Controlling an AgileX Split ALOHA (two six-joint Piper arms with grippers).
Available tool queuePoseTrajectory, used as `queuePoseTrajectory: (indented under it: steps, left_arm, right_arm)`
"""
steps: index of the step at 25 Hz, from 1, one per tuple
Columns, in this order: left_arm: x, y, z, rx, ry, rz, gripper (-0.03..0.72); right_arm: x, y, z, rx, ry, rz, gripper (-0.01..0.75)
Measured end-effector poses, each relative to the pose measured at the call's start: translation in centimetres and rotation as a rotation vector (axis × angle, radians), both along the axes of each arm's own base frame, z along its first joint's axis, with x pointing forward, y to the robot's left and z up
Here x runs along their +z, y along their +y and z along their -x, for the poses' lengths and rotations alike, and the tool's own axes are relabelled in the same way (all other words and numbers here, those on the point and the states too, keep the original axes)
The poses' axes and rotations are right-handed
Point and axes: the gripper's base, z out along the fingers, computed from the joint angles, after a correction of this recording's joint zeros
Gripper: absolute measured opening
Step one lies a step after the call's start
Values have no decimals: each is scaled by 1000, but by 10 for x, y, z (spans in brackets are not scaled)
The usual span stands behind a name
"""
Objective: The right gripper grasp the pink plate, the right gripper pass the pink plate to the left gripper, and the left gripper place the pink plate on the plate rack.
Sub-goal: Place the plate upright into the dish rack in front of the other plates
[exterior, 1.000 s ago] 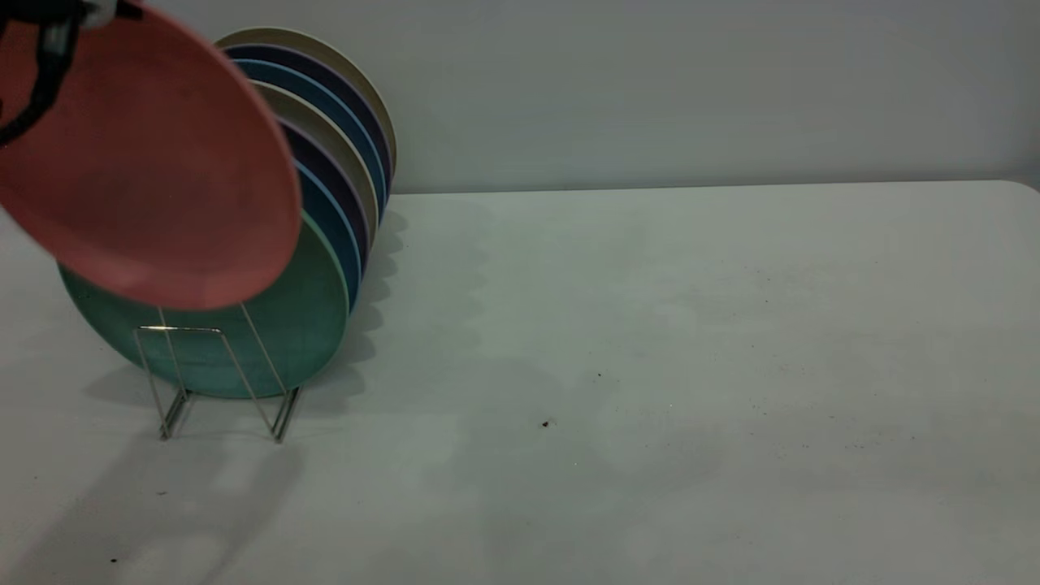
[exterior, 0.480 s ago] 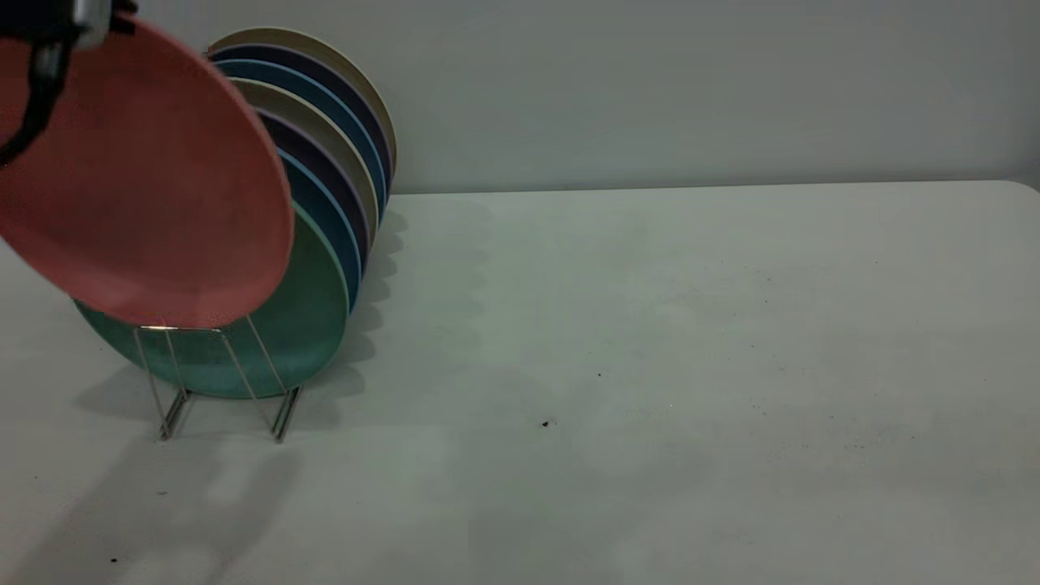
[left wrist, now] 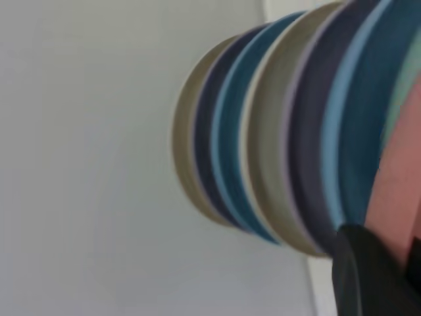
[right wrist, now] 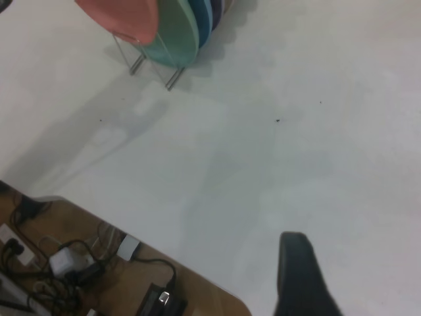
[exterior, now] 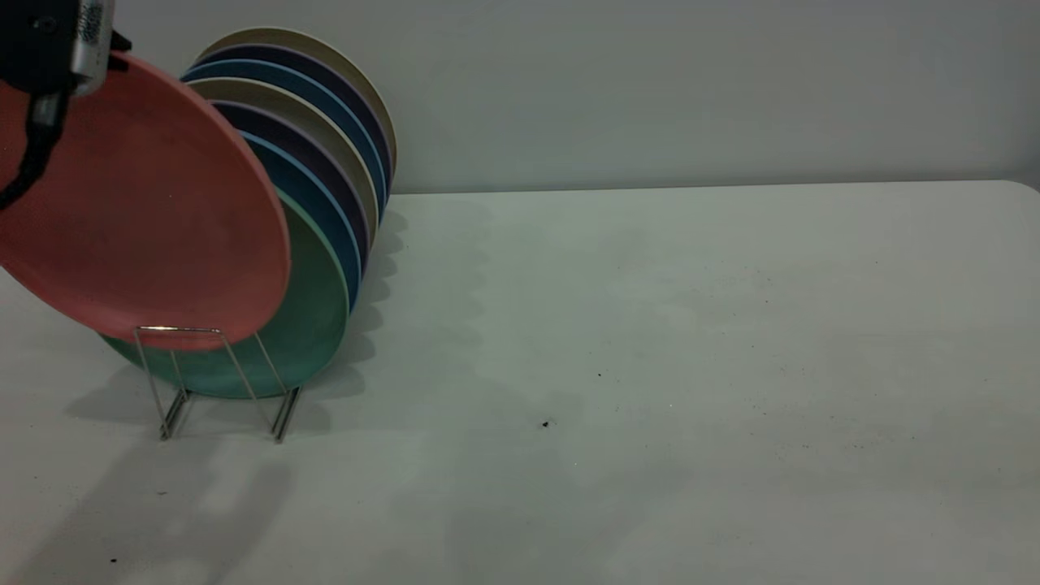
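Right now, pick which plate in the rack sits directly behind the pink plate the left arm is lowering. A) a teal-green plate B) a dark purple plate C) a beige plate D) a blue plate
A: in the exterior view the teal-green plate is the frontmost one standing in the plate rack, right behind the pink plate held by the left gripper.
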Motion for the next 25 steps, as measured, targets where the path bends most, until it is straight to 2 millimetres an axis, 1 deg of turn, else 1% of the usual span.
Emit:
queuePoseTrajectory:
  steps: [3,7,15,25]
  left_arm:
    - [-3,-1,3,-12,46,-1,23]
    - [-5,-1,4,-18,67,-1,30]
    - [-5,-1,4,-20,75,-1,45]
    - [-6,-2,5,-5,90,21,84]
  right_arm:
    - [0,0,0,0,0,0,460]
    - [0,0,0,0,0,0,460]
    - [0,0,0,0,0,0,460]
    - [0,0,0,2,1,1,460]
